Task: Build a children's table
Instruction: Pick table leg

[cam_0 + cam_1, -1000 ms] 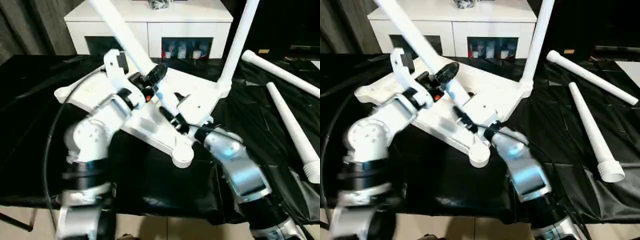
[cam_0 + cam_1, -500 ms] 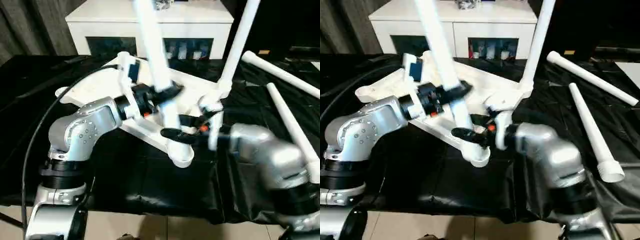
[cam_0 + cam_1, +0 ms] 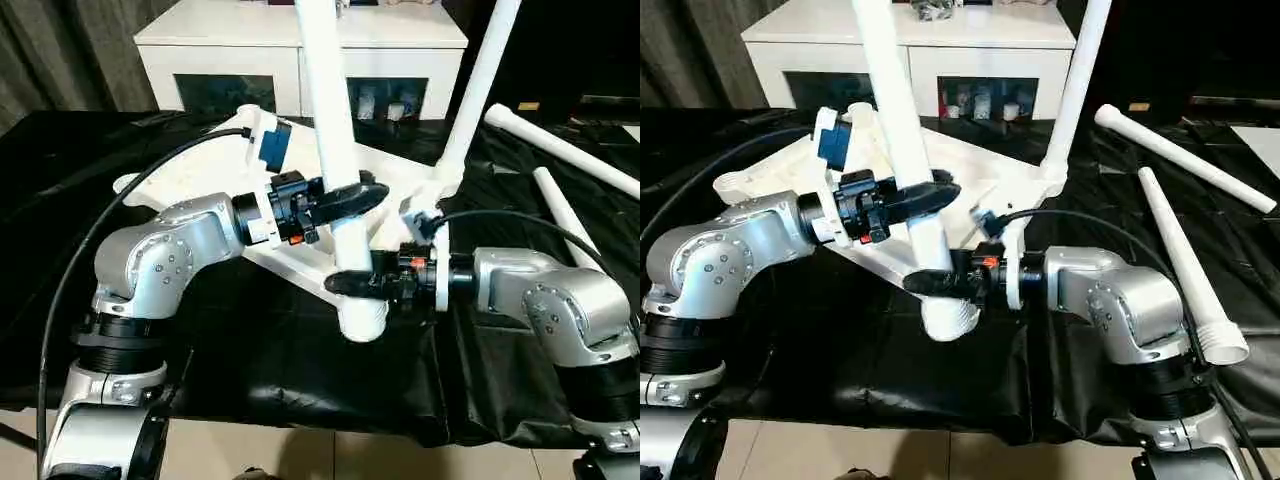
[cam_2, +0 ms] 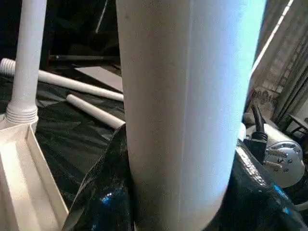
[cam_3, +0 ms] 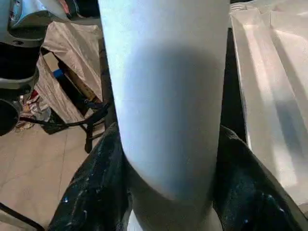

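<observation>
My left gripper [image 3: 345, 195] is clamped around a white table leg [image 3: 330, 120] partway up its length, and my right gripper [image 3: 350, 283] is closed around the same leg lower down, just above its wider end. Between the two I hold the leg nearly upright, its thick end [image 3: 362, 318] sitting at or just over the near corner socket of the upturned tabletop [image 3: 200, 185]; whether it has actually seated I cannot tell. The leg looks like a hollow plastic tube: light, stiff and smooth, so I judge it could slip or twist in a loose grip, and the low hold near the socket is the one that steers it, while the higher hold keeps it from leaning. The tabletop lies underside up on the black-covered counter [image 3: 300, 370], one corner pointing toward me, and being light plastic it may slide if I push sideways instead of straight down. A second leg [image 3: 478, 90] stands in the far right corner. Two more legs [image 3: 1180, 260] [image 3: 1185, 158] lie loose on the counter to my right, well apart from my grippers. Behind the counter stands a white cabinet [image 3: 230, 50].
</observation>
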